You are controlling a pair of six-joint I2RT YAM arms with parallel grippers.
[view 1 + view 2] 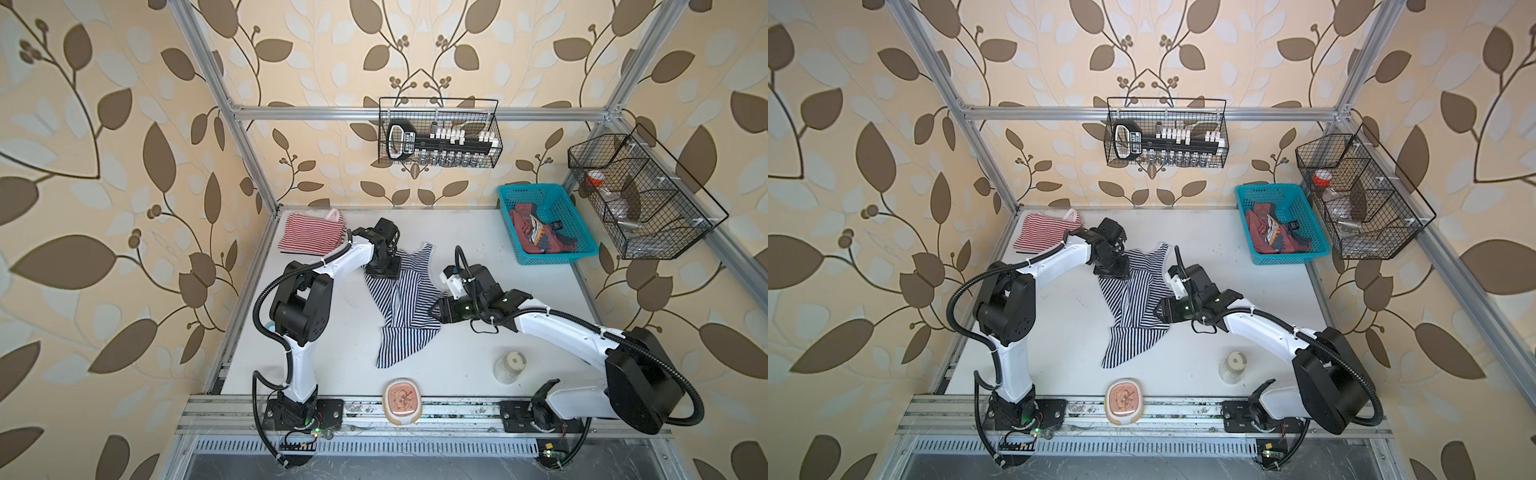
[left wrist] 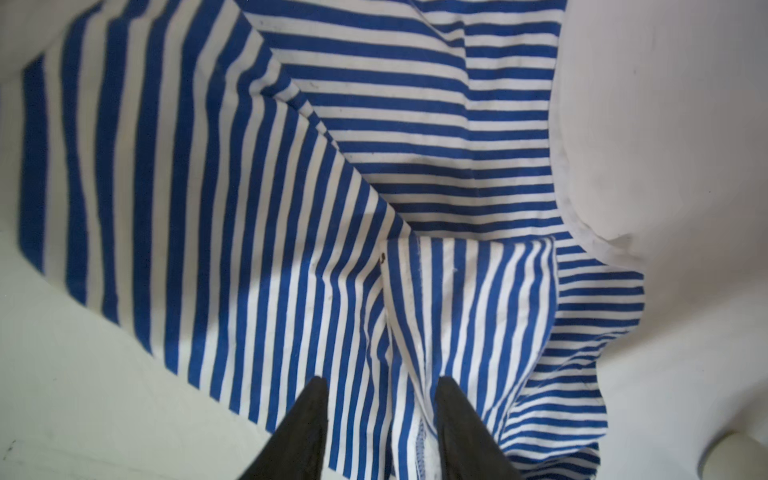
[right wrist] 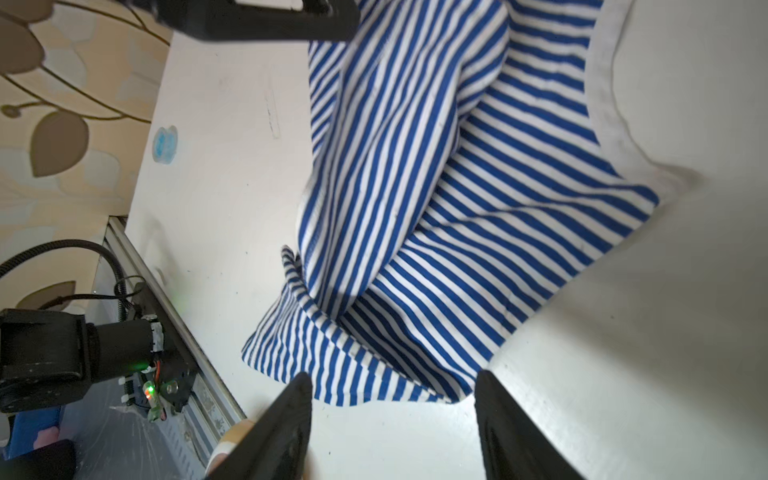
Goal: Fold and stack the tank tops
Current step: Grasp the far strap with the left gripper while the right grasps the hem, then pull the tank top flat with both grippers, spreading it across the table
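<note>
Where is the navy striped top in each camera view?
In a top view: navy top, centre, between the arms.
In a top view: navy top, centre, between the arms.
Left wrist: fills most of it.
Right wrist: middle, reaching the top edge.
Shared landmark: white table.

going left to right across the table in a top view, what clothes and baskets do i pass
red-and-white striped top → navy-and-white striped top → teal basket holding the dusty red top → black wire basket on the right frame
</note>
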